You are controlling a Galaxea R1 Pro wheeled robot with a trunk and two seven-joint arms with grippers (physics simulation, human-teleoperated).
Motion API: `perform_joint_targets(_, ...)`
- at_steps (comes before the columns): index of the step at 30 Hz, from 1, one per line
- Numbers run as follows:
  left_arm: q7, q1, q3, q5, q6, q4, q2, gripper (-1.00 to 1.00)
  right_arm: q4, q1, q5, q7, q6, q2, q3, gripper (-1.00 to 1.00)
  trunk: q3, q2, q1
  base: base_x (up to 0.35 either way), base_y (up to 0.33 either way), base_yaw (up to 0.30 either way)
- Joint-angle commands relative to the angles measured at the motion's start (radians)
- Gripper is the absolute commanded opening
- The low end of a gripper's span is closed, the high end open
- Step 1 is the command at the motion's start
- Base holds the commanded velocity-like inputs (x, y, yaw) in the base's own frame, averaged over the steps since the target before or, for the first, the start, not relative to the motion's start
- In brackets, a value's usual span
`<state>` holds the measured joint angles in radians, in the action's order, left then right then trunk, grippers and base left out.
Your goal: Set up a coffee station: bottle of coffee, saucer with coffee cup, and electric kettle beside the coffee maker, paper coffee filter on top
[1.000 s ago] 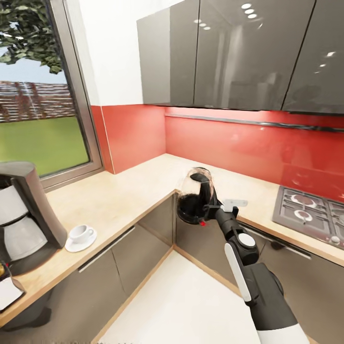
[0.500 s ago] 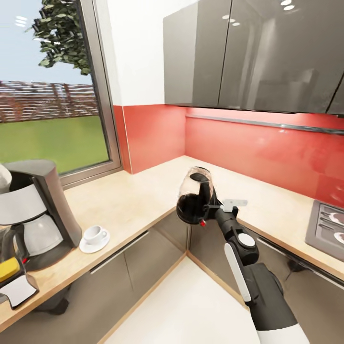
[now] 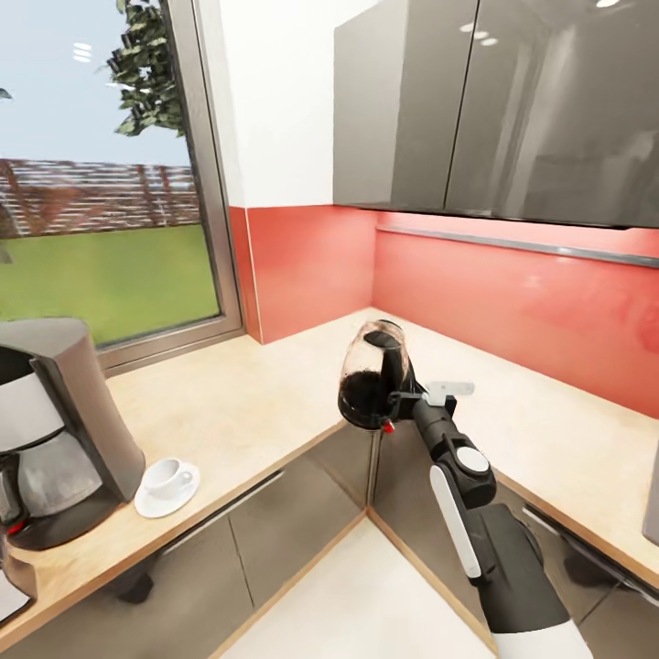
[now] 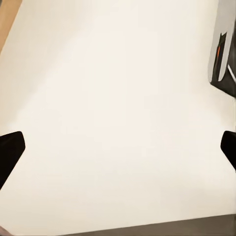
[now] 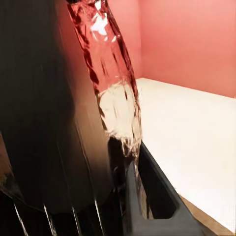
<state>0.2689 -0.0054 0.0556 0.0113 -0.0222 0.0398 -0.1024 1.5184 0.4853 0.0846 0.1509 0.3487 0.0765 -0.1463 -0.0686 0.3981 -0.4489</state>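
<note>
Right gripper (image 3: pixel 395 400) holds the electric kettle (image 3: pixel 371 377) by its handle above the surface's (image 3: pixel 247 403) corner, well apart from the coffee maker (image 3: pixel 50 430), where cup (image 3: pixel 167 474) already sits on saucer (image 3: pixel 165 491).

Home kitchen, L-shaped countertop (image 3: pixel 247 403), wall cabinets (image 3: pixel 494 110), window (image 3: pixel 101 210)

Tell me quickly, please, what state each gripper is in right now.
Left gripper: open, holding nothing.
Right gripper: shut on the kettle, carried in the air.
</note>
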Motion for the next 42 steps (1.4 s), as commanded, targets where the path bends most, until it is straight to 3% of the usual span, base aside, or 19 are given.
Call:
perform_joint_targets(1, 0.003, -0.001, 0.006, 0.001, -0.002, 0.0, 0.001, 1.0, 0.002, 0.001, 0.007, 0.009, 0.004, 0.0, -0.002, -1.0, -0.002, 0.002, -0.001, 0.294, -0.193, 0.009)
perform_joint_targets(19, 0.004, -0.001, 0.007, 0.001, 0.001, 0.0, 0.003, 1.0, 0.003, 0.001, 0.007, 0.009, 0.004, 0.0, -0.003, -1.0, -0.002, 0.002, -0.001, 0.074, -0.043, 0.01)
perform_joint_targets(42, 0.004, -0.001, 0.006, 0.002, 0.006, -0.003, 0.003, 1.0, 0.003, 0.001, 0.007, 0.009, 0.004, -0.001, -0.002, -1.0, -0.002, 0.002, -0.001, 0.0, 0.0, 0.258)
